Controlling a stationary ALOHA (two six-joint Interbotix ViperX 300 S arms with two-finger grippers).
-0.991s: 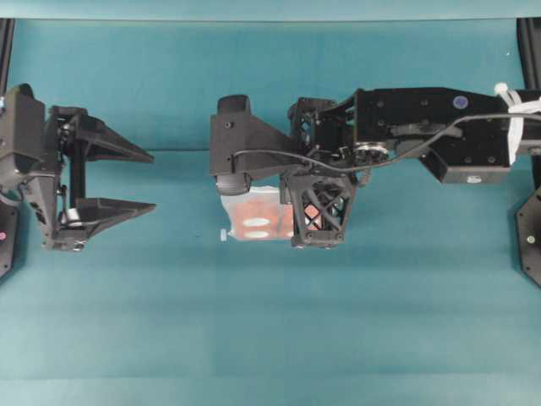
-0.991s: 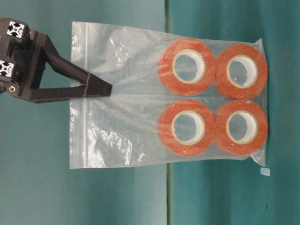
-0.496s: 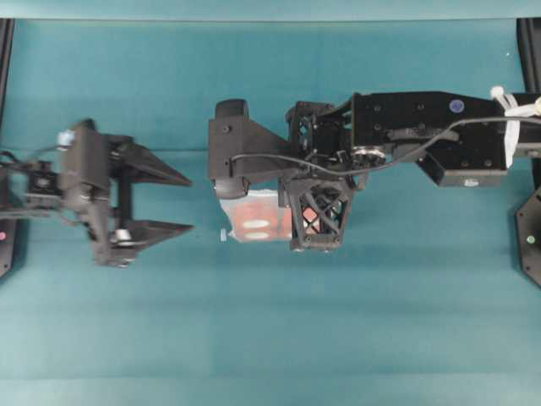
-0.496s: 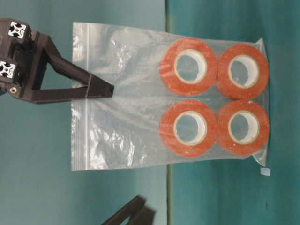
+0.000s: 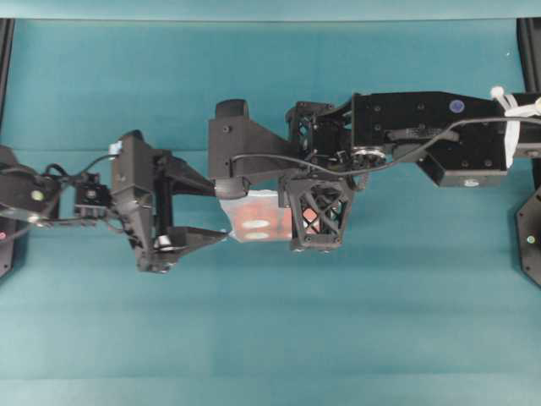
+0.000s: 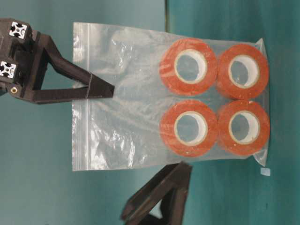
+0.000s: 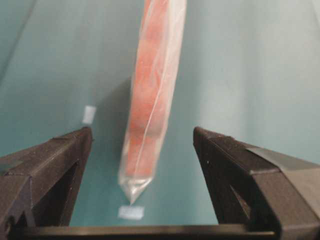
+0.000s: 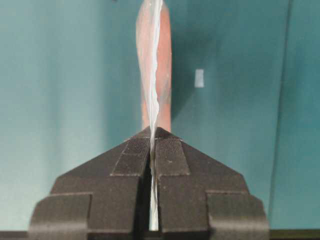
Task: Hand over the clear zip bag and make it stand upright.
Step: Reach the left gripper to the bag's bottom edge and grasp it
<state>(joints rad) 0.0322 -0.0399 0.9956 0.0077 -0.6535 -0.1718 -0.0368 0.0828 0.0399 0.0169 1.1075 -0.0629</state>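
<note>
The clear zip bag (image 6: 131,108) hangs edge-down with several orange-red tape rolls (image 6: 189,128) in its lower half. My right gripper (image 6: 110,89) is shut on the bag near its zip edge, and in the right wrist view the plastic is pinched between its pads (image 8: 172,157). From overhead the bag (image 5: 254,222) shows under the right wrist. My left gripper (image 5: 218,211) is open, its fingertips level with the bag's left edge, one on each side. In the left wrist view the bag (image 7: 150,100) hangs edge-on between the open fingers (image 7: 220,150), touching neither.
The table is covered in teal cloth (image 5: 270,338). A small white marker (image 5: 224,235) lies on it by the bag's lower corner, also visible as a white marker (image 7: 131,212) under the bag. The right arm (image 5: 423,127) reaches in from the right.
The left arm has moved right from the table's left edge, bringing its open jaws up to the bag's edge. The right gripper and the bag have stayed put.
</note>
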